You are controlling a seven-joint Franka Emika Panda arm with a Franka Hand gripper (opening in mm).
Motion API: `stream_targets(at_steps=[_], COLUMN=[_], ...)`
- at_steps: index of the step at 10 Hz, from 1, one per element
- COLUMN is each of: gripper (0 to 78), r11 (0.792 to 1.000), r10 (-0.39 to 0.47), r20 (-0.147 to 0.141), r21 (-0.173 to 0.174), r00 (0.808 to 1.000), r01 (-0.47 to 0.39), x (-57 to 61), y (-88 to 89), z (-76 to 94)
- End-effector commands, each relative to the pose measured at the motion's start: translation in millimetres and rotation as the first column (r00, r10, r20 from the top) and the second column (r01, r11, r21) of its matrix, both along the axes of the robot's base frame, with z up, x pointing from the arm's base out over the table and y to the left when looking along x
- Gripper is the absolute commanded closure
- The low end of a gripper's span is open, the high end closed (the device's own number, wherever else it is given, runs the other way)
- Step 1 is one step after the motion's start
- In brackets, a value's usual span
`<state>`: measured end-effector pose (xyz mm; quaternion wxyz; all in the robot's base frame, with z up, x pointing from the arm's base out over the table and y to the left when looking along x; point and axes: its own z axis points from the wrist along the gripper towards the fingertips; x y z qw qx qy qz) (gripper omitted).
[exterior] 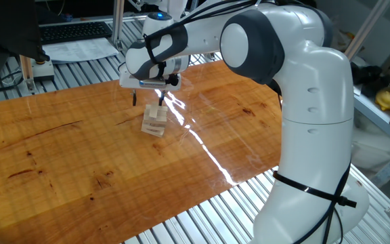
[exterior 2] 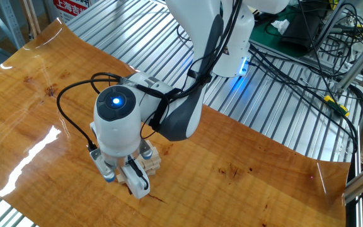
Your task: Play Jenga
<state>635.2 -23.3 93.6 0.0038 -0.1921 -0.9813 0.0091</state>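
Observation:
The Jenga tower [exterior: 156, 120] is a short stack of pale wooden blocks in crossed layers on the wooden board [exterior: 80, 156]. My gripper [exterior: 147, 99] hangs straight down just above its top. The two dark fingers [exterior: 134, 99] are spread wide apart, so it is open and holds nothing. In the other fixed view the gripper [exterior 2: 126, 178] and wrist cover most of the tower [exterior 2: 151, 161]; only its right side shows.
The board lies on a slatted metal table [exterior: 202, 217]. A keyboard [exterior: 73, 30] and papers [exterior: 80, 49] sit at the back left. Cables [exterior 2: 295, 63] run across the slats behind the arm's base. The board's far edge curls up [exterior 2: 55, 28].

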Motion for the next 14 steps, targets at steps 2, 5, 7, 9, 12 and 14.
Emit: stream_targets(at_steps=[2, 5, 7, 9, 12, 14], gripper=[0.1, 0.1, 0.1, 0.1, 0.1, 75.7], r11=[0.998, 0.999, 0.999, 0.999, 0.999, 0.999], r10=[-0.026, -0.018, -0.016, -0.009, -0.011, -0.011], r20=[-0.003, -0.001, -0.002, -0.002, 0.000, 0.000], r21=[0.052, 0.049, 0.048, 0.039, 0.039, 0.039], r00=[1.000, 1.000, 1.000, 1.000, 1.000, 1.000], r01=[0.026, 0.018, 0.016, 0.010, 0.011, 0.011], x=[2.3, 2.7, 2.7, 2.8, 3.2, 3.3], y=[0.4, 0.9, 0.9, 1.0, 1.4, 1.4], z=[-5.8, -9.5, -9.5, -9.7, -12.5, -12.6])
